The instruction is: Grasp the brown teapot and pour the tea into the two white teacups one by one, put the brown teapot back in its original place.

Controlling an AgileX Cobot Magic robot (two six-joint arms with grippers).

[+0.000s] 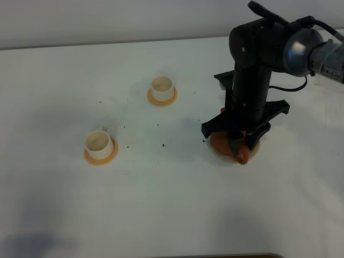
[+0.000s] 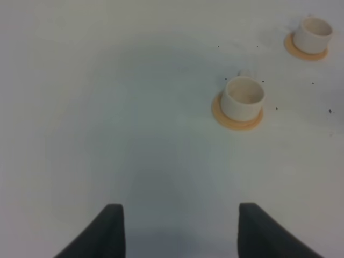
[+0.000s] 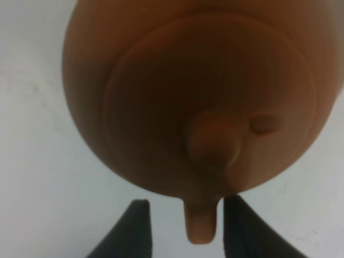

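Observation:
The brown teapot stands on the pale beige disc, its original place, at the right of the table. My right gripper is down over it, open, with a finger on each side of the loop handle and a visible gap on both sides. The knobbed lid fills the right wrist view. The two white teacups sit on orange coasters: one at the back middle, one at the front left. My left gripper hangs open and empty above bare table, with both cups ahead of it.
Small dark specks are scattered on the white table between the cups and the teapot. The right arm's black body towers over the teapot and hides most of it from above.

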